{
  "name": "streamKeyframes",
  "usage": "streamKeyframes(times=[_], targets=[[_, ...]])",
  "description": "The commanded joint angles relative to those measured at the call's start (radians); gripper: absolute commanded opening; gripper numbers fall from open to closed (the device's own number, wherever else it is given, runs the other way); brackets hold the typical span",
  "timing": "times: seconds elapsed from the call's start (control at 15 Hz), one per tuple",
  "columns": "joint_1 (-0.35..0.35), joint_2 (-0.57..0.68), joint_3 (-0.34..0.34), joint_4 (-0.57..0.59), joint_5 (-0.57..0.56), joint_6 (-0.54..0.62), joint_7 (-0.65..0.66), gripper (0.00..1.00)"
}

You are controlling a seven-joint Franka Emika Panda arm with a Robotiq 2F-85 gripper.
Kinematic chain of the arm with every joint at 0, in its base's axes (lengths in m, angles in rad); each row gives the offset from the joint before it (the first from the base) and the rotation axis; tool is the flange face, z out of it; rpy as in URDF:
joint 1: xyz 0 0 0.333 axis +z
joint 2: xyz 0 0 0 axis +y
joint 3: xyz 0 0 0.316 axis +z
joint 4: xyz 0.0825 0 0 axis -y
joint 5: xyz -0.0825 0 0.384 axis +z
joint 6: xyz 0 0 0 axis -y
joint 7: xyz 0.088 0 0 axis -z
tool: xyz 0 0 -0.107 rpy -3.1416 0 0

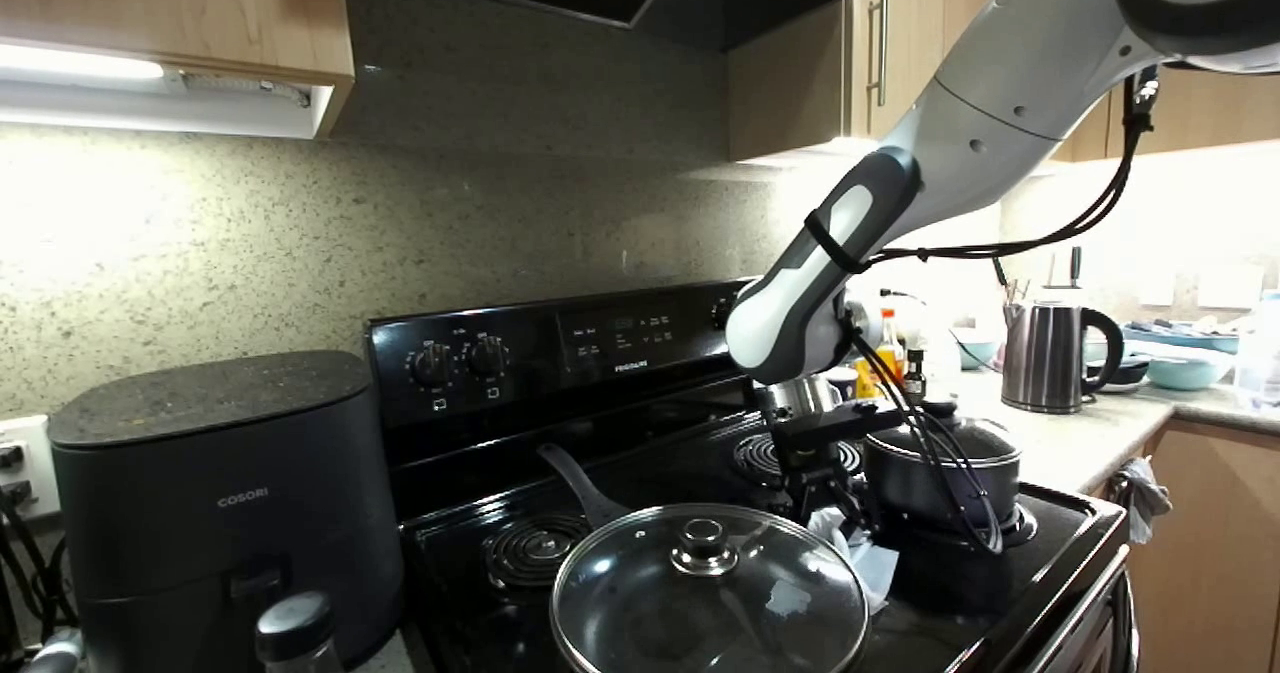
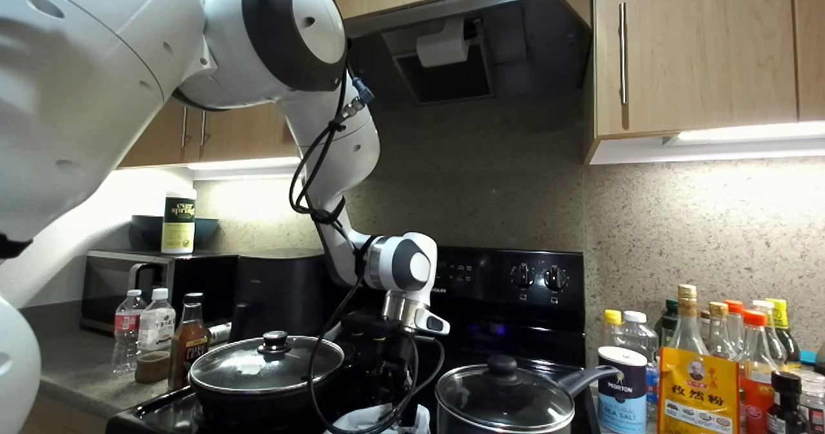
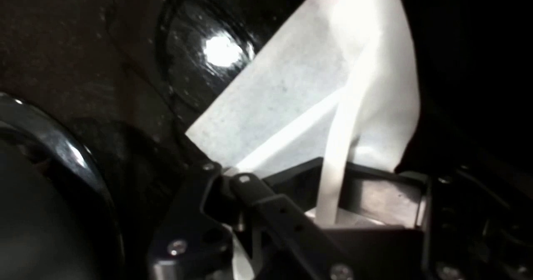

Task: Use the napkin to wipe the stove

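Observation:
The white crumpled napkin [image 1: 872,565] hangs from the jaws of my gripper [image 1: 832,513] onto the black stove [image 1: 985,603], between the lidded pan and the lidded pot. In an exterior view the napkin [image 2: 380,417] shows low in the frame under my gripper [image 2: 394,389], partly hidden by a cable. In the wrist view the napkin [image 3: 287,92] spreads out beyond my gripper [image 3: 300,188], with folds running between the fingers; the fingers are shut on it. The stove surface [image 3: 137,34] there is dark and shiny, with smudges.
A pan with a glass lid [image 1: 680,613] stands beside the napkin; its rim shows in the wrist view [image 3: 68,147]. A lidded pot [image 1: 925,478] stands on the other side. The air fryer [image 1: 215,523], bottles [image 2: 145,324] and range hood [image 2: 451,28] surround the stove. Cables hang by the gripper.

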Motion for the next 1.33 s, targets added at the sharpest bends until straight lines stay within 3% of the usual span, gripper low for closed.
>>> streamKeyframes(times=[0.0,0.4,0.53,1.07,1.27], targets=[[-0.035,-0.091,-0.013,-0.145,0.055,-0.003,-0.036,0.00],[-0.074,-0.193,-0.025,-0.305,0.150,-0.011,-0.047,0.00],[-0.068,-0.208,-0.031,-0.332,0.156,0.035,-0.022,0.00],[0.013,-0.142,-0.022,-0.210,0.098,0.362,0.126,0.00],[0.044,-0.090,-0.019,-0.122,0.112,0.396,0.185,0.00]])
